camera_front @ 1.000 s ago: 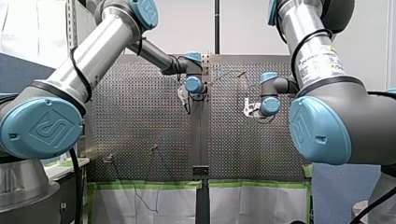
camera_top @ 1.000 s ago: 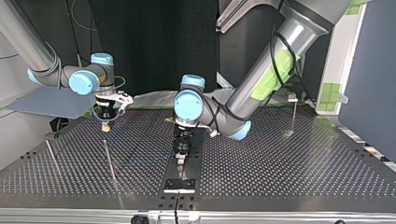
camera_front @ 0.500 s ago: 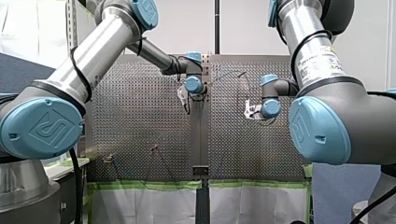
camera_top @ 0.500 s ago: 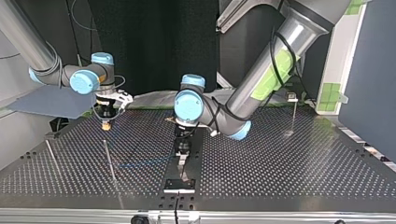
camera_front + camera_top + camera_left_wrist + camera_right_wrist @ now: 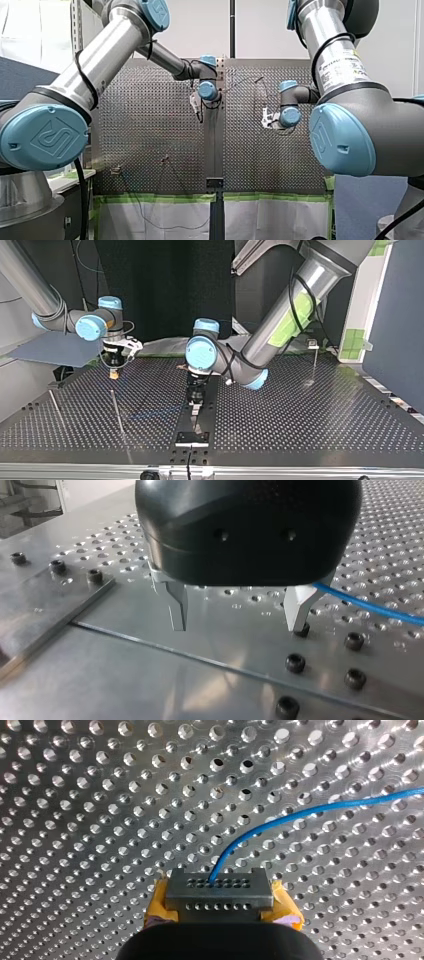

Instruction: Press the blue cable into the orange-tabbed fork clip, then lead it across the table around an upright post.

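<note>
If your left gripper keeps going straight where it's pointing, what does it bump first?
Probably the table's flat bare metal plate: my left gripper points down at it, nothing between its open fingers. The thin blue cable passes beside one finger, seemingly out of line.

Front view: from behind and above the rig, facing along its reach over the perforated silver metal desk (image 5: 150, 125). Top view: opposite edge, low, looking back across the same desk. Wrist views: close over the desk, along my left gripper (image 5: 238, 627) and my right gripper (image 5: 220, 895); both catch the thin blue cable (image 5: 372, 606).
</note>
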Robot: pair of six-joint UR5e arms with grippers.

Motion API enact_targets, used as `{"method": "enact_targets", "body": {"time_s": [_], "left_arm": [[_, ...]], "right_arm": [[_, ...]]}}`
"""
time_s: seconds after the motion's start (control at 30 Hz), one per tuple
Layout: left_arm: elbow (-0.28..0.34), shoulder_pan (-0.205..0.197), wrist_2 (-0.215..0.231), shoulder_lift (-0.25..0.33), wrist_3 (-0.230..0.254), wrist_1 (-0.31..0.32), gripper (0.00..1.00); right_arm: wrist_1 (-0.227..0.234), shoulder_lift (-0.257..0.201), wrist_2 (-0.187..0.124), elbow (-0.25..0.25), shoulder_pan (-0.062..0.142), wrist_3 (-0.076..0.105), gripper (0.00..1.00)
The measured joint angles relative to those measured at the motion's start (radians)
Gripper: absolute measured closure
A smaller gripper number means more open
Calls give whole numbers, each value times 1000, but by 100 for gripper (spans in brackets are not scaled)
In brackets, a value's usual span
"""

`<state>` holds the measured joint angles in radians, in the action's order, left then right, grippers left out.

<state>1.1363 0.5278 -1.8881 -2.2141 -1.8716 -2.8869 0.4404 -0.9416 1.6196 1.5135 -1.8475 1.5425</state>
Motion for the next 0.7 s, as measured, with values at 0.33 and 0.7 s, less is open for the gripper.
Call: {"method": "enact_targets", "body": {"time_s": [0.33, 0.7], "left_arm": [[0, 22, -12, -1, 15, -4, 5], [-41, 35, -23, -4, 8, -22, 2]], "right_arm": [[8, 30, 1, 13, 9, -16, 100], [52, 32, -5, 35, 28, -16, 100]]}}
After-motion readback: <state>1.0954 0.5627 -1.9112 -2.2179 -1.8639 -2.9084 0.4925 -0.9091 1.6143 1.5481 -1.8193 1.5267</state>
